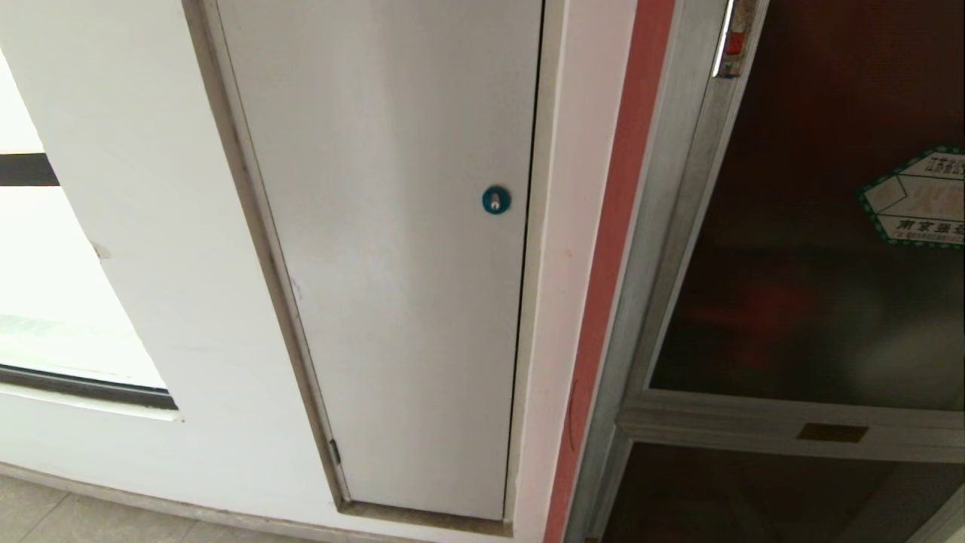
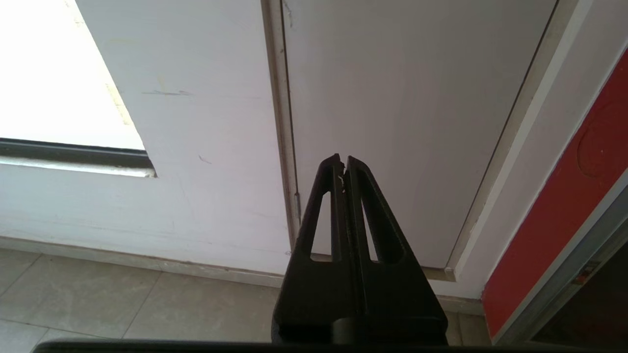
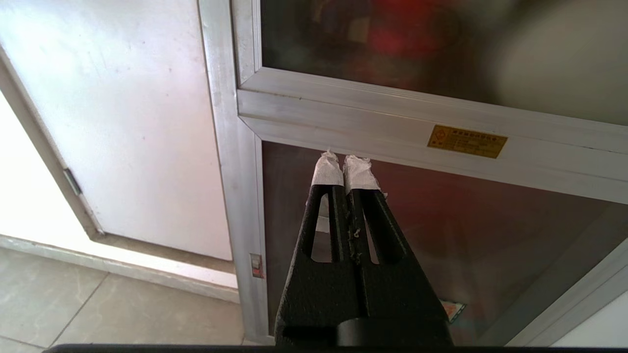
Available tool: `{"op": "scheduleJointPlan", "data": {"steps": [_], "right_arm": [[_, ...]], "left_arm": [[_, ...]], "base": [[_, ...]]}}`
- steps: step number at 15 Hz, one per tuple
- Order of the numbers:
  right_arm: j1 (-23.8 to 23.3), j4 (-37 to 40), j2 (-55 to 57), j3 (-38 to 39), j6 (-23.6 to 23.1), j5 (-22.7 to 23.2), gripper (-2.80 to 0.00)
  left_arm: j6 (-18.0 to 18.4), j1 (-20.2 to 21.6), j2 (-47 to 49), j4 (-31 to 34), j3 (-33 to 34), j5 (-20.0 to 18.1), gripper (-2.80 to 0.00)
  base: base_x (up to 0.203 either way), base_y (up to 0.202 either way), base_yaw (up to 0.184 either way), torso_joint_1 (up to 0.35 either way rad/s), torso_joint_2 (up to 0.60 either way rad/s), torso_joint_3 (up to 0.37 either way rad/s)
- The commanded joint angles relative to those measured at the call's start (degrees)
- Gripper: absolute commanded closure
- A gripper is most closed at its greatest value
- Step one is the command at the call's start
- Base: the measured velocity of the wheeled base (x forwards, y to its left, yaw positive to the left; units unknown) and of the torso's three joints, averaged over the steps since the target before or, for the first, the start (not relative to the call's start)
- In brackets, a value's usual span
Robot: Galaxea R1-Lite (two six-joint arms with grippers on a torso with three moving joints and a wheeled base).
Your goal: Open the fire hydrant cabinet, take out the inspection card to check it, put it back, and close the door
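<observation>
Right claw [image 3: 344, 164] pressed together, empty, tips before the fire hydrant cabinet [image 3: 373, 117] crossbar. The door [image 1: 814, 249] above it sits closed. Left claw [image 2: 343, 164] also pressed together, facing white door [image 2: 407, 108].

Beyond my white-taped black right fingers [image 3: 360, 174], the fire hydrant cabinet [image 3: 373, 117] is brushed silver with dark glass and a brass-yellow plate [image 3: 467, 141]. Past my plain black left fingers [image 2: 365, 196], a white door [image 2: 407, 122]; beside them, a red strip [image 2: 564, 211].

Corridor of a public or commercial building: white wall [image 1: 151, 188] with service door [image 1: 392, 264], recessed fire hydrant cabinet [image 1: 678, 226], grey tiled floor [image 2: 122, 304]
</observation>
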Motion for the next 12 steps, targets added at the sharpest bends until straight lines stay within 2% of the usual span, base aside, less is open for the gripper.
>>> {"op": "scheduleJointPlan", "data": {"steps": [1,12], "right_arm": [[0.02,-0.02,-0.02,0.01,-0.04,0.02,0.00],[0.02,-0.03,-0.02,0.01,-0.04,0.02,0.00]], "left_arm": [[0.02,0.02,0.06,0.01,0.09,-0.01,0.00],[0.02,0.02,0.03,0.01,0.09,-0.01,0.00]], "base": [[0.000,0.000,0.000,0.000,0.00,0.000],[0.000,0.000,0.000,0.000,0.00,0.000]]}}
